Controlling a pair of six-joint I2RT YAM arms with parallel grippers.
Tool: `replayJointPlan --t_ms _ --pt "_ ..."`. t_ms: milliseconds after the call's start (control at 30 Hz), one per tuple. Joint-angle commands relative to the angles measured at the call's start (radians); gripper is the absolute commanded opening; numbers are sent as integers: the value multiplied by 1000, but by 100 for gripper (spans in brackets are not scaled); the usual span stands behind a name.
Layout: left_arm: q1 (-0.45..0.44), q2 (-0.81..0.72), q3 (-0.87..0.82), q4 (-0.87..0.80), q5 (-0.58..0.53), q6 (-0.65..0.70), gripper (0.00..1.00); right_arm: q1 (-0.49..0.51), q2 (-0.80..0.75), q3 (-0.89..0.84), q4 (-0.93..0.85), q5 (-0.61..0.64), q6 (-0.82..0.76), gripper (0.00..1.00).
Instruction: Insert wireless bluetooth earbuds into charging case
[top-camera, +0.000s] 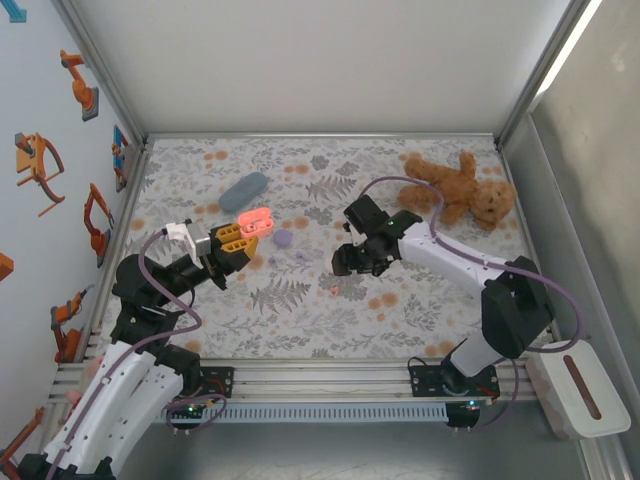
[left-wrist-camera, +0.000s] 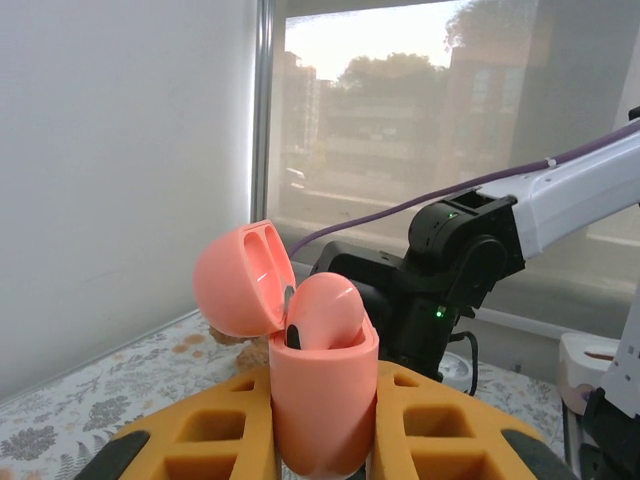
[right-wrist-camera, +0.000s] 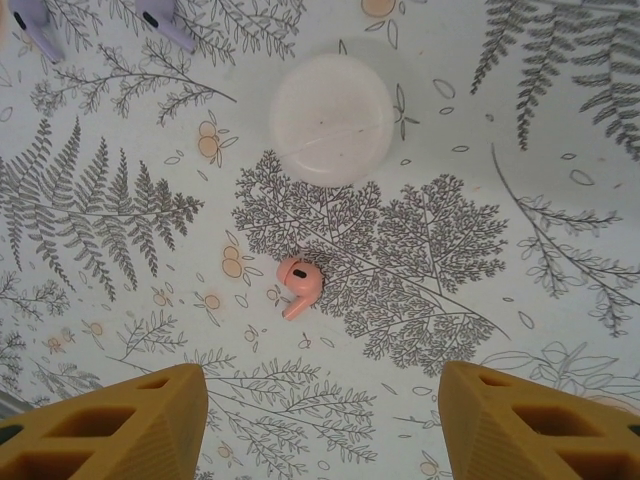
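Two lilac earbuds (right-wrist-camera: 165, 25), white rounded case (right-wrist-camera: 331, 120) beyond pink earbud (right-wrist-camera: 298, 284)

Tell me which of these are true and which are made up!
1. The left gripper holds the pink case with its lid open. True.
2. The right gripper is squeezing the pink earbud. False: its fingers are apart and the earbud lies untouched on the table.
3. A teddy bear lies near the table's far right corner. True.
4. The lilac earbuds sit inside the pink case. False: they lie on the table.
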Motion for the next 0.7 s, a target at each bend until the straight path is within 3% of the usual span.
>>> replayJointPlan --t_ms 0,667 --pt "-5 -18 29 -3 3 20 0 35 47 -1 39 -22 34 61" --pt "-4 -64 24 -51 -11 24 0 99 249 64 43 41 26 53"
